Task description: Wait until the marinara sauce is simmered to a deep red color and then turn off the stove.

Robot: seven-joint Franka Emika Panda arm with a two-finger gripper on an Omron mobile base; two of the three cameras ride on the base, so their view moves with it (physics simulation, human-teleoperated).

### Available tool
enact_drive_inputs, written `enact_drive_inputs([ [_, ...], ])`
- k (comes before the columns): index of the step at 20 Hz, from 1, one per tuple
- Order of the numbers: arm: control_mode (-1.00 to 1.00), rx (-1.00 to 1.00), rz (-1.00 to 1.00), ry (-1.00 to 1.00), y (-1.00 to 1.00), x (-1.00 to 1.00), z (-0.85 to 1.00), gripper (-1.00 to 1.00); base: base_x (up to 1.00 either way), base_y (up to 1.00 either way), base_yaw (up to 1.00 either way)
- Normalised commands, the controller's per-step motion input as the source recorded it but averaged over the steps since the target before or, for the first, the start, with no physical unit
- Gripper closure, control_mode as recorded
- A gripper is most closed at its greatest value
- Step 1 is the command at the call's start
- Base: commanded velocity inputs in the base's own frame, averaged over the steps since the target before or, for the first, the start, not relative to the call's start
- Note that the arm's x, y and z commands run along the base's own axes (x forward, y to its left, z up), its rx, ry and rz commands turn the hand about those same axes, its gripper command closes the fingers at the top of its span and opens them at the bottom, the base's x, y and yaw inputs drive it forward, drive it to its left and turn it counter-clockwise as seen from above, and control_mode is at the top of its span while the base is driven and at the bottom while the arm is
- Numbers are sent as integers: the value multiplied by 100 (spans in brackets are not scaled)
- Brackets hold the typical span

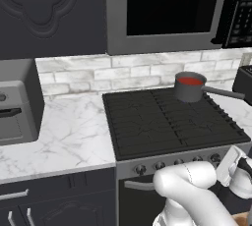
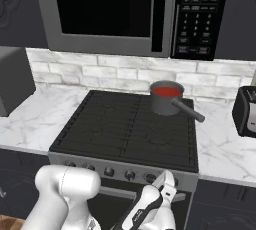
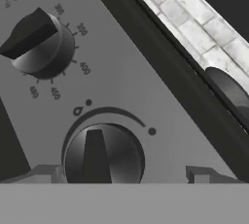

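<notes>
Two grey fingertips (image 3: 46, 172) of the gripper (image 3: 121, 174) are standing apart, flanking a dark round ridged knob (image 3: 103, 156) on the silver front panel of the wide gas stove (image 1: 167, 122); whether they are touching it I cannot tell. Another numbered dark knob (image 3: 36, 43) is sitting at 11 o'clock from it. Bright red marinara sauce (image 1: 190, 80) is resting in the small dark grey long-handled saucepan (image 1: 189, 90) at the stove's 1 o'clock corner, its handle pointing toward 3 o'clock.
</notes>
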Motion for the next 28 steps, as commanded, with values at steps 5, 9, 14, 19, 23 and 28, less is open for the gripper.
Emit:
enact_drive_inputs([
  [5,-100,0,0,0,0,0,0,-100,0,0,0],
  [9,-100,0,0,0,0,0,0,-100,0,0,0],
  [14,-100,0,0,0,0,3,0,100,0,0,0],
  [19,-100,1,0,5,0,5,0,100,0,0,0],
  [23,-100,12,-5,15,-3,7,0,100,0,0,0],
  [28,-100,19,-20,22,-13,12,0,100,0,0,0],
])
